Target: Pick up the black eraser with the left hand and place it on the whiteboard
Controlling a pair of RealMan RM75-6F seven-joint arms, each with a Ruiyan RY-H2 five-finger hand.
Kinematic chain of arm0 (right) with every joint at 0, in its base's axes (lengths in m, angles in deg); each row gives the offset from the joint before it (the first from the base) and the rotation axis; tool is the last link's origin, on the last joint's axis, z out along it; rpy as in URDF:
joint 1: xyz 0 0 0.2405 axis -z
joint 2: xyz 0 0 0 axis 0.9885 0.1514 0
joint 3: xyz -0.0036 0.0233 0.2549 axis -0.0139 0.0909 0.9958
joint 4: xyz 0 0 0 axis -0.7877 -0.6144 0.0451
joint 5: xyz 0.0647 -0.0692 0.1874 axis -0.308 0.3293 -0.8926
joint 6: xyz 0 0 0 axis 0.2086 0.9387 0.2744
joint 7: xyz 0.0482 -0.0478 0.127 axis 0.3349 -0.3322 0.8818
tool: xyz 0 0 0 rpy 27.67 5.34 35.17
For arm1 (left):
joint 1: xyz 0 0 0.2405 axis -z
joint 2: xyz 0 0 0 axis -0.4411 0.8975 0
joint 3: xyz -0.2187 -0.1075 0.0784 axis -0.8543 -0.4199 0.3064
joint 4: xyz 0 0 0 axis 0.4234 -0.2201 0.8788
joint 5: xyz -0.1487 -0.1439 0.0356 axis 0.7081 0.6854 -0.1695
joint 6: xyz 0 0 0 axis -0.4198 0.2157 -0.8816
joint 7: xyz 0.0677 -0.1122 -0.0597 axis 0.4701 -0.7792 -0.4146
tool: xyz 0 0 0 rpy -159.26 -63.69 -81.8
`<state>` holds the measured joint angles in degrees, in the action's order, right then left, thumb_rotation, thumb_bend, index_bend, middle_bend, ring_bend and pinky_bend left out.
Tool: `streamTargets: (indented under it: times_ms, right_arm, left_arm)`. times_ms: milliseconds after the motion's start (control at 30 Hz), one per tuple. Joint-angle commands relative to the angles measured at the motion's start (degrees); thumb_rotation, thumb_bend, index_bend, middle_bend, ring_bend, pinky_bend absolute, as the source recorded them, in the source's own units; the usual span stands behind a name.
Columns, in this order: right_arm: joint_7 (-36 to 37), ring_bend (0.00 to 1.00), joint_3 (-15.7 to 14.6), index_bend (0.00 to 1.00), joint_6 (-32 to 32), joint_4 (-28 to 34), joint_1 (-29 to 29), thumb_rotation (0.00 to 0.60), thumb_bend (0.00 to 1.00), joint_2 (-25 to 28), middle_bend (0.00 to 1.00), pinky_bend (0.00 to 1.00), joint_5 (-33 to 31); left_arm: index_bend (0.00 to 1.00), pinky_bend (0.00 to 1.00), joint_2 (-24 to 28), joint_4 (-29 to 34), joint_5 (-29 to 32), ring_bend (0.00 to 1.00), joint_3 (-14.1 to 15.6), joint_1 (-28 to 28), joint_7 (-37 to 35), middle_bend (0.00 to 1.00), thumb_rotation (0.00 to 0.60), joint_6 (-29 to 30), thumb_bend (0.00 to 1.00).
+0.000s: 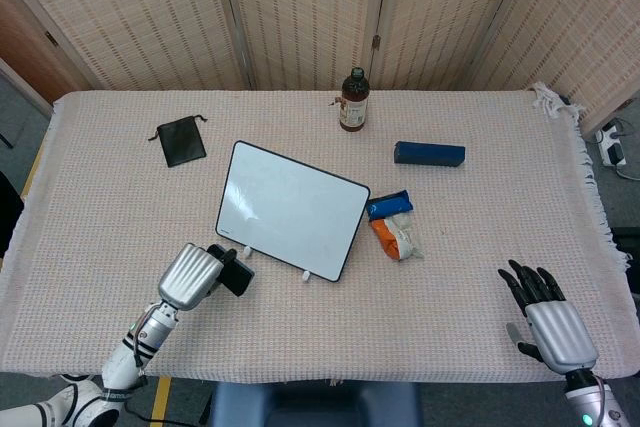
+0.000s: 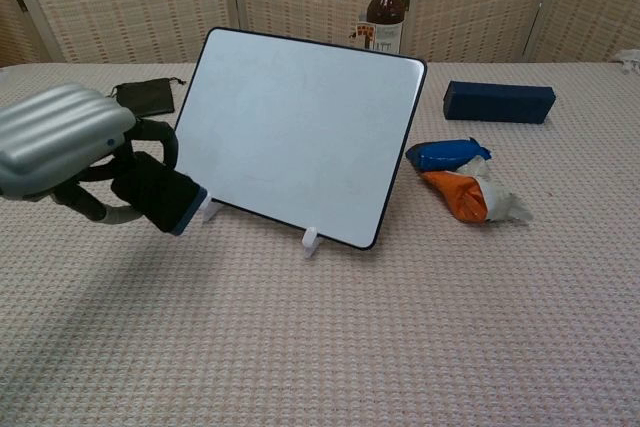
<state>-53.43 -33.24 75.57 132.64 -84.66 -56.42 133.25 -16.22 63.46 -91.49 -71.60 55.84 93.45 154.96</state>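
My left hand [image 1: 192, 275] [image 2: 62, 145] grips the black eraser [image 1: 236, 273] [image 2: 158, 192] and holds it off the table, just in front of the whiteboard's lower left corner. The eraser is a flat black block with a blue edge. The whiteboard [image 1: 291, 208] [image 2: 300, 132] leans back on small white feet in the middle of the table. Its face is blank. My right hand [image 1: 546, 319] hovers near the table's front right edge, fingers spread, holding nothing; only the head view shows it.
A black pouch [image 1: 181, 140] [image 2: 143, 98] lies at the back left. A brown bottle [image 1: 352, 101] [image 2: 383, 15] stands behind the whiteboard. A dark blue box [image 1: 428, 154] [image 2: 498, 101] and blue and orange packets [image 1: 393, 226] [image 2: 460, 179] lie right of the board.
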Motion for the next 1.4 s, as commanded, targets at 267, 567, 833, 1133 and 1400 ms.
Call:
streamTargets:
  times_ms: [267,567,833,1133,1400]
  right_arm:
    - [1.6,0.00,-0.1,0.00,0.9,0.1,0.2,0.600,0.44,0.8,0.00,0.00,0.4]
    - [4.8,0.00,0.4,0.00,2.8,0.0,1.0,0.600,0.44,2.2,0.00,0.00,0.0]
    - [6.2,0.00,0.8,0.00,4.1,-0.4,1.7,0.600,0.44,2.5,0.00,0.00,-0.6]
    - [6.9,0.00,1.0,0.00,4.0,-0.5,1.8,0.600,0.44,2.8,0.00,0.00,-1.0]
    - [7.3,0.00,1.0,0.00,4.5,-0.5,2.0,0.600,0.44,3.0,0.00,0.00,-0.7]
  left_arm:
    - [0.68,1.00,-15.0,-9.5,0.7,1.00,-8.8,4.1,1.4,1.00,0.600,5.5,0.32]
    - [0.68,1.00,-23.4,-20.8,4.8,1.00,-13.3,9.9,3.3,1.00,0.600,3.4,0.32]
    - [0.65,1.00,-27.2,-28.0,6.9,1.00,-14.4,13.6,2.8,1.00,0.600,1.5,0.32]
    - [0.26,1.00,-29.2,-31.4,8.2,0.99,-14.6,15.4,2.7,1.00,0.600,2.4,0.31]
    - [0.10,1.00,-29.3,-30.9,9.8,0.99,-14.2,15.7,3.7,1.00,0.600,2.0,0.24]
